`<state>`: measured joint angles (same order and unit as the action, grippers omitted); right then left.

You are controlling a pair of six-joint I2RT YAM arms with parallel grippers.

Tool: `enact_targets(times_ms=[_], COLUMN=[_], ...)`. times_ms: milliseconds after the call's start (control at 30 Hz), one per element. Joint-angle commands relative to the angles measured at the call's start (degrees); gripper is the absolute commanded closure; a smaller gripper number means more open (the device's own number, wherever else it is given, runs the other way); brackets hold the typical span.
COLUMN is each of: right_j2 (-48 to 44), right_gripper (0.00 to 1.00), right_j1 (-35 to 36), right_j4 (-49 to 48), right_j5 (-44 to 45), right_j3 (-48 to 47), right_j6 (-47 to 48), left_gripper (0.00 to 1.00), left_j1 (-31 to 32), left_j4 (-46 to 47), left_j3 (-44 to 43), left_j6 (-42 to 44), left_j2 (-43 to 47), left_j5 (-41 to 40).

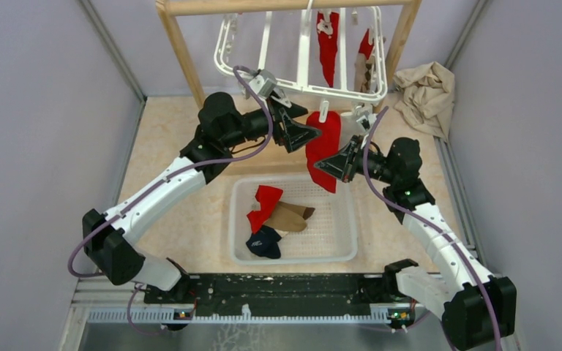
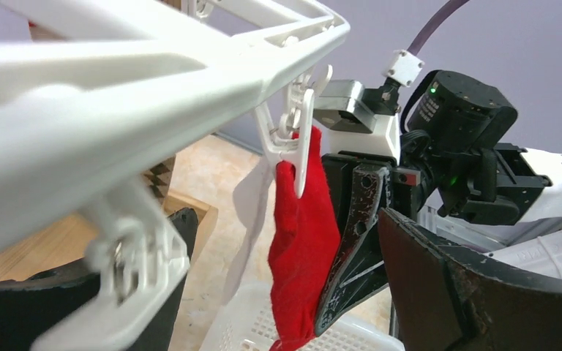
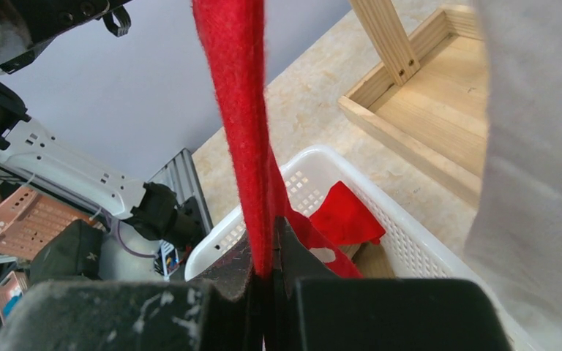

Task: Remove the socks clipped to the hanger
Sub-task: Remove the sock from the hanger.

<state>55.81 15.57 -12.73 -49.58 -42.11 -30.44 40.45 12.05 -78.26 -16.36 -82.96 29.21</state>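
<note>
Inside the basket: three socks; right pincer clenched on red sock, left pincer released.

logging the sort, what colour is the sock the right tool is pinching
The sock is plain red, clearest in the right wrist view.

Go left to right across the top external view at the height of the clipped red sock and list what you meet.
From the left: left gripper → red sock → right gripper → crumpled beige cloth.
</note>
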Motion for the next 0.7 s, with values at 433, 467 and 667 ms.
enact_targets(times_ms=[433, 467, 667], right_j2=[-1.6, -1.7, -1.6], right_gripper=[1.0, 1.0, 1.0], right_j1=[-0.4, -0.4, -0.4], right_j4=[-3.8, -3.8, -4.7], right_j5=[-0.6, -0.5, -0.5], right_j3=[-1.8, -1.8, -0.9], right_j6=[-1.1, -1.1, -1.6], left_gripper=[0.05, 0.06, 0.07], left_j1=[0.0, 0.0, 0.0], left_j4=[17.0, 17.4, 20.2], left_j3=[-0.8, -0.7, 0.6], left_j6=[-7.1, -7.2, -8.7], left_j2=[-2.7, -2.9, -4.1], left_j5=[2.0, 1.6, 0.1])
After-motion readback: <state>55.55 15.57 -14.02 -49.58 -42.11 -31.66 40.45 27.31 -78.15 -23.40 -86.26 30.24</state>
